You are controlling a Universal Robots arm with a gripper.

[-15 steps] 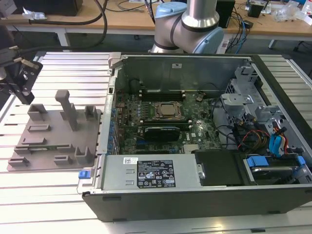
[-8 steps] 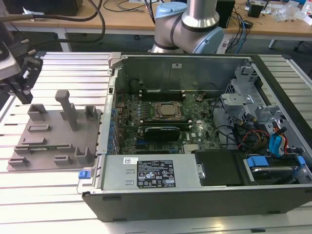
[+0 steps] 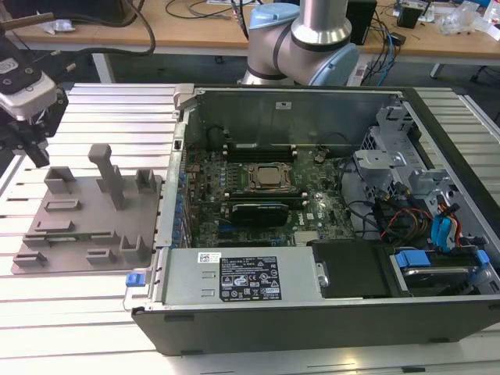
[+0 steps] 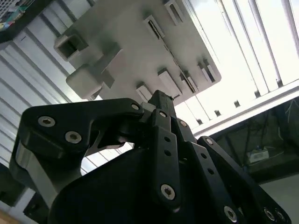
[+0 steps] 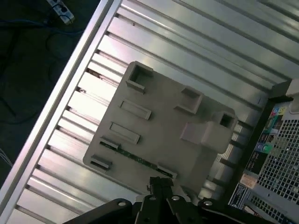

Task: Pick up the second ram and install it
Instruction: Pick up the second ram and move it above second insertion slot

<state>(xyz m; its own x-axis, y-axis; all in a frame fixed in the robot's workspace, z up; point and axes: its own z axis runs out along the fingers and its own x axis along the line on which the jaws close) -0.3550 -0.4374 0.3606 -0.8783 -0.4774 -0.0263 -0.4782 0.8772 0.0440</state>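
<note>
The second ram is a thin dark-green stick lying on edge in a slot of the grey holder plate, held between two small end blocks. In the exterior view the same plate rests on the ribbed table, left of the open computer case. My gripper hangs above the plate's far left corner, apart from it. Its black fingers are pressed together with nothing between them, and the gripper points at the plate beside the ram.
The motherboard, with its CPU socket and long black slots, lies inside the case. The arm's base stands behind the case. A tall grey post and several blocks rise from the holder plate. Cables and a blue drive bracket are on the exterior view's right.
</note>
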